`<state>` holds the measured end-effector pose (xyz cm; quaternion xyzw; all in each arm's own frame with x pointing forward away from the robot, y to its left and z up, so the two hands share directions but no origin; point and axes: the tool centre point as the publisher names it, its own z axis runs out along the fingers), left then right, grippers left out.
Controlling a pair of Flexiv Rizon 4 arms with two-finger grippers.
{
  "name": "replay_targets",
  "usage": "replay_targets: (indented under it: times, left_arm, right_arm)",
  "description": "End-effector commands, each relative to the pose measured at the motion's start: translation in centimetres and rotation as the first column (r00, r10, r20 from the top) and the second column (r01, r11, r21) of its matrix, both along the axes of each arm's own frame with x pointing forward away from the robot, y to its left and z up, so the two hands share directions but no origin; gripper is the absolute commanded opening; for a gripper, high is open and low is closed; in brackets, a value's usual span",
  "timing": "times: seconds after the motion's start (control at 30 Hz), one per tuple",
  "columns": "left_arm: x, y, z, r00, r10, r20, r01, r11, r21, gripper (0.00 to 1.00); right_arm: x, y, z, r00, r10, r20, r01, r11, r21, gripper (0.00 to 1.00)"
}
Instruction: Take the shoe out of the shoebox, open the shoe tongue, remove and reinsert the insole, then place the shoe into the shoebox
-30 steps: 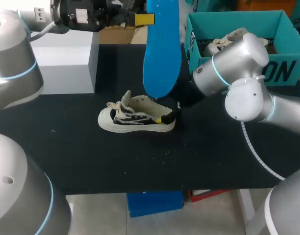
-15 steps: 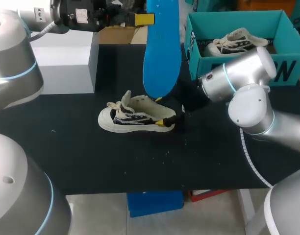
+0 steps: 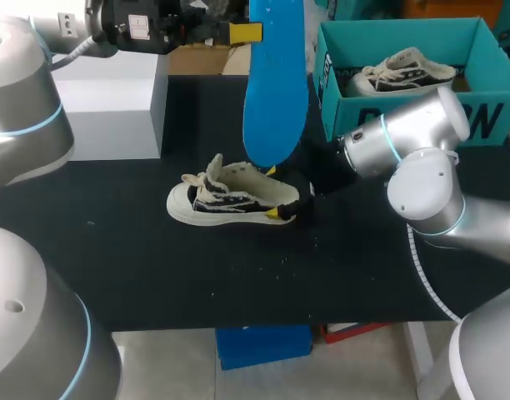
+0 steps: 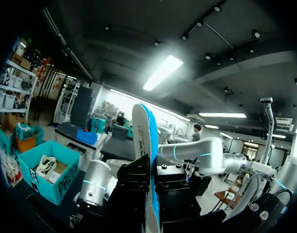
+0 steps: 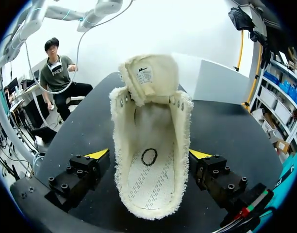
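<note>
Lowered over the past second, my right arm now has its right gripper (image 5: pixel 151 154) down at table level, straddling the heel of the shoe (image 3: pixel 234 200), which lies on its sole in the middle of the black table (image 3: pixel 155 267), toe towards my left, well apart from the teal shoebox (image 3: pixel 405 104), where a second shoe (image 3: pixel 401 68) rests. That gripper does not have the heel clamped yet. The tongue (image 5: pixel 151 73) is folded forward and the shoe's mouth gapes, its bare footbed showing. Above it my left gripper (image 4: pixel 151 194) is pinched on the blue insole (image 3: pixel 276 92), which hangs down with its rounded lower end high above the heel opening. Trouble, as I judge it, lies in that crowded corner: the insole must go in exactly where my right gripper sits, so its end could snag on the collar or strike that gripper and buckle. If the heel is not firmly held, a push from the insole may skid the shoe along the table or tip it, and the tongue could flop back across the opening.
</note>
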<state>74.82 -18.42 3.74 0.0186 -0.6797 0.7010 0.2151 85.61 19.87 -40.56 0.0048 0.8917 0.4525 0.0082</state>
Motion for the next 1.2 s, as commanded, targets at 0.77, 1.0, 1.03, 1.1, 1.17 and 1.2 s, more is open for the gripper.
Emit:
replay_targets:
  times: [0.77, 1.0, 1.03, 1.1, 1.17, 1.2]
  left_arm:
    - [0.0, -0.1, 0.0, 1.0, 0.003, 0.0, -0.003, 1.0, 0.002, 0.0]
    - [0.0, -0.1, 0.0, 1.0, 0.003, 0.0, -0.003, 1.0, 0.002, 0.0]
    - [0.0, -0.1, 0.0, 1.0, 0.003, 0.0, -0.003, 1.0, 0.002, 0.0]
    - [0.0, -0.1, 0.0, 1.0, 0.003, 0.0, -0.003, 1.0, 0.002, 0.0]
    - [0.0, -0.1, 0.0, 1.0, 0.003, 0.0, -0.003, 1.0, 0.002, 0.0]
    - [0.0, -0.1, 0.0, 1.0, 0.003, 0.0, -0.003, 1.0, 0.002, 0.0]
  right_arm:
    - [0.0, -0.5, -0.1, 1.0, 0.006, 0.003, -0.006, 0.998, -0.061, 1.0]
    - [0.6, -1.1, 0.6, 0.999, 0.05, 0.004, -0.048, 0.976, -0.213, 1.0]
    - [0.7, -1.2, 0.7, 0.998, 0.057, 0.003, -0.055, 0.97, -0.235, 1.0]
    - [0.9, -1.2, 0.9, 0.997, 0.083, 0.002, -0.079, 0.952, -0.295, 1.0]
    - [1.1, -1.3, 1.1, 0.996, 0.093, 0.004, -0.086, 0.94, -0.33, 1.0]
    - [1.2, -1.4, 1.2, 0.995, 0.102, 0.008, -0.092, 0.929, -0.357, 1.0]
